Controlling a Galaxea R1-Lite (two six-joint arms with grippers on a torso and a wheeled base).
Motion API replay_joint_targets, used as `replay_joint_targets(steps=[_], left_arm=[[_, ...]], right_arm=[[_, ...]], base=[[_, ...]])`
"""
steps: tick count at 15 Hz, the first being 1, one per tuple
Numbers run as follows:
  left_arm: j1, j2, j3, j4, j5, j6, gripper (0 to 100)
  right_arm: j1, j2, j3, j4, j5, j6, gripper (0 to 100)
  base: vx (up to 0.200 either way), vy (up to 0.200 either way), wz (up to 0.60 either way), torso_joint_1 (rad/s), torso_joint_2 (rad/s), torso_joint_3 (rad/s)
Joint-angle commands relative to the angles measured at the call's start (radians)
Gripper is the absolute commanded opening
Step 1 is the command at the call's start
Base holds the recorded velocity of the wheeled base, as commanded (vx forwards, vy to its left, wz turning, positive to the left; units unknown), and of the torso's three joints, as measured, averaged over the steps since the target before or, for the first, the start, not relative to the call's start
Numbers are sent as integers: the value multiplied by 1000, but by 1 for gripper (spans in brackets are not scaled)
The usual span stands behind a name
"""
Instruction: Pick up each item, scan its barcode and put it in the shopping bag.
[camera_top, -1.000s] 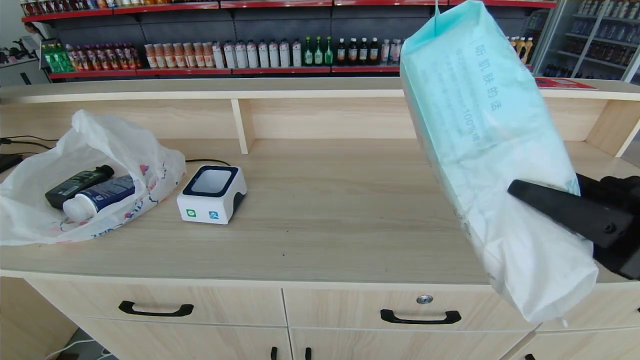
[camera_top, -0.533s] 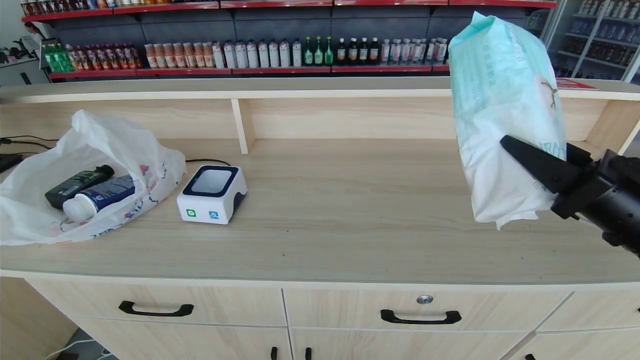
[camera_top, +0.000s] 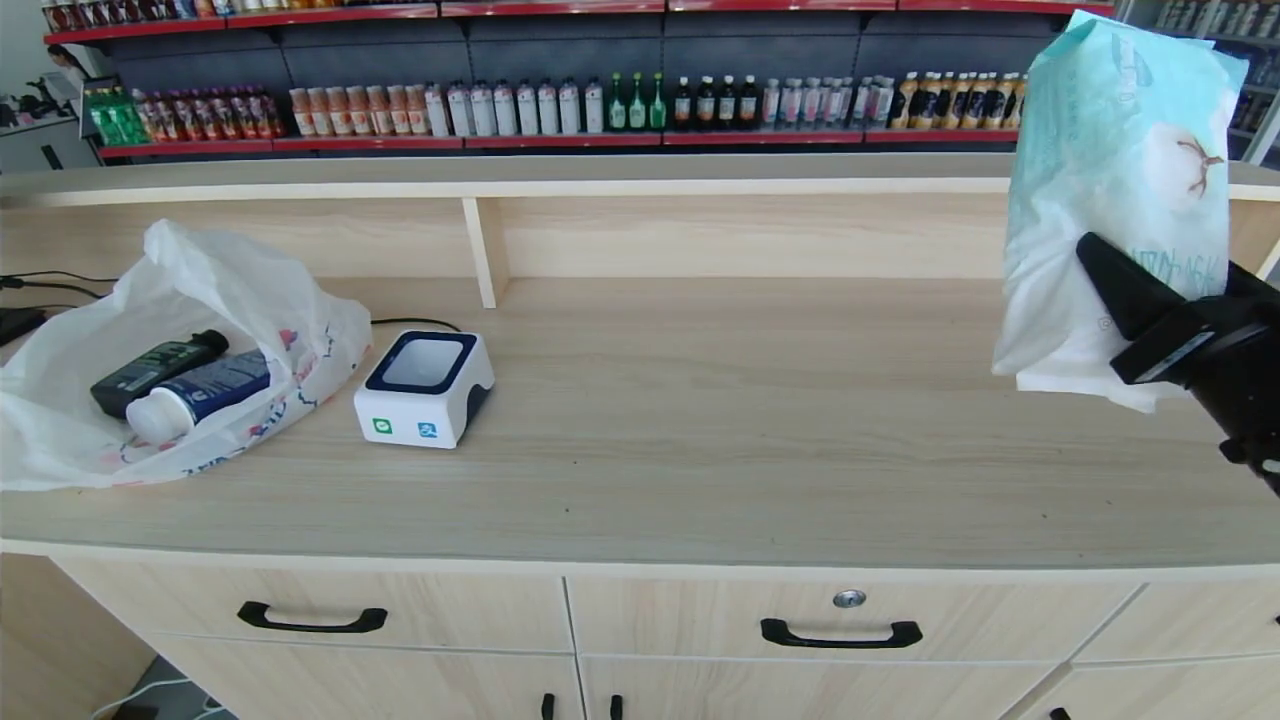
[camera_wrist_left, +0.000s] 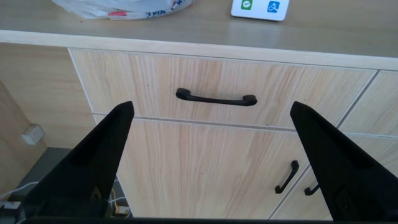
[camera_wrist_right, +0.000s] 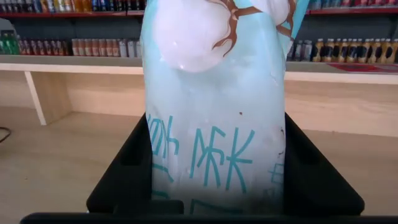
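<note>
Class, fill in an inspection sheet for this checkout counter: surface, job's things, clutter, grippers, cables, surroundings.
Surface: light wood counter with a raised back ledge.
Job's things: white shopping bag lies open at the robot's left, holding a dark bottle and a white-capped bottle; scanner stands beside it; teal-and-white soft pack is held upright above the counter's right end.
Clutter: nothing seen.
Grippers: right gripper shut on the soft pack; left gripper open, low before the drawers.
Cables: black cable behind the scanner.
Surroundings: shelves of bottles behind.
</note>
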Motion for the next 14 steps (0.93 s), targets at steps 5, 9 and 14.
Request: replay_joint_targets(steps=[5, 9, 14], left_arm=[[0, 0, 0, 1, 0, 1, 100], [-1, 0, 0, -1, 0, -1, 100], [0, 0, 0, -1, 0, -2, 100]], right_arm=[[-1, 30, -48, -1, -21, 4, 0], [-1, 28, -31, -2, -20, 7, 0], [0, 37, -32, -8, -17, 6, 0]], base=[[0, 0, 0, 0, 0, 0], [-150, 0, 0, 8, 3, 1], [0, 80, 0, 2, 0, 2]])
